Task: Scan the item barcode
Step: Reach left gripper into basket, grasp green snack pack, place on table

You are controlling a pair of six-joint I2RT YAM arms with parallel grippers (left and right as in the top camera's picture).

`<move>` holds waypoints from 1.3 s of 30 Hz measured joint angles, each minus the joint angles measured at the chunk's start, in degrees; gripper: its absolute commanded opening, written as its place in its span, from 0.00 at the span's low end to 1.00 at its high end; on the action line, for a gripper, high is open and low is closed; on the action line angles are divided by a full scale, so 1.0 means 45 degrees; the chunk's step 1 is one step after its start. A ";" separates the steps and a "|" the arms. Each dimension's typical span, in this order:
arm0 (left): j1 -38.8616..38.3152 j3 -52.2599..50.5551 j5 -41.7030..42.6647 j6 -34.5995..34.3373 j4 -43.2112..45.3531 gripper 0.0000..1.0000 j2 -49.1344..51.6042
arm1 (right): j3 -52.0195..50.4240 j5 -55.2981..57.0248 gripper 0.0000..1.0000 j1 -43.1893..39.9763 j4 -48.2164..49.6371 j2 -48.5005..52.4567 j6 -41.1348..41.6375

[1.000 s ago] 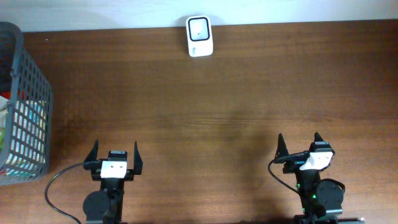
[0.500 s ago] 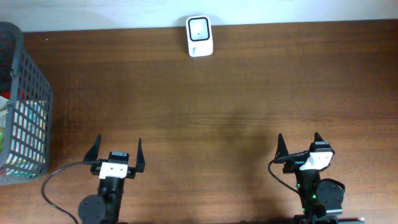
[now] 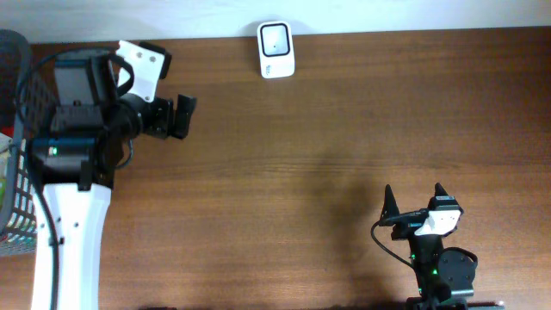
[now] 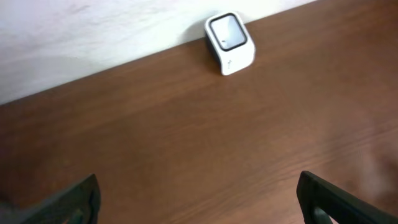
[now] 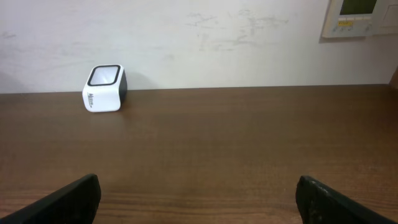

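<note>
Currently the left fingers (image 4: 323, 196) and right fingers (image 5: 68, 199) stand wide apart, holding nothing. The left arm (image 3: 73, 224) hangs beside the grey basket (image 3: 19, 95) of items (image 3: 5, 168) at the bench (image 3: 344, 129) edge; the white scanner (image 3: 276, 39) sits at the far side

Bare tabletop (image 3: 327, 138) across the middle, scanner (image 3: 276, 50) at far edge, mesh basket (image 3: 21, 207) walling left side

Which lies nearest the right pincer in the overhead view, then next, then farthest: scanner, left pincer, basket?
From the right pincer:
1. Scanner, far edge, centre.
2. Left pincer, raised, far left; a close second.
3. Basket, left edge.
</note>
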 measured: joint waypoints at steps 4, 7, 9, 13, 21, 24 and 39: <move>0.0000 0.0131 0.1345 0.0000 -0.0665 0.99 0.0219 | 0.0000 0.0000 0.99 0.0000 0.0000 0.0000 -0.0005; -0.0015 0.0141 0.1146 -0.0340 -0.0199 0.99 0.0219 | 0.0000 0.0000 0.99 0.0000 0.0000 0.0000 -0.0005; 0.0189 0.0772 -0.0170 -0.1418 0.0039 0.99 0.0291 | 0.0000 0.0000 0.99 0.0000 0.0005 0.0000 -0.0005; 0.3458 0.3633 -0.1666 -0.3191 -0.0189 0.99 0.0520 | 0.0000 0.0000 0.99 0.0000 0.0000 0.0000 -0.0010; 0.9214 0.3963 -0.5158 -0.5450 -0.0423 1.00 0.1651 | 0.0000 0.0000 0.99 0.0000 0.0000 0.0000 0.0000; 0.9763 0.3988 -0.5289 -0.5008 -0.1875 0.99 0.3949 | 0.0000 0.0000 0.99 0.0000 0.0000 0.0000 0.0000; 1.1370 0.1535 -0.5401 0.2113 0.0418 1.00 0.8160 | 0.0000 0.0000 0.99 0.0000 0.0000 0.0000 0.0005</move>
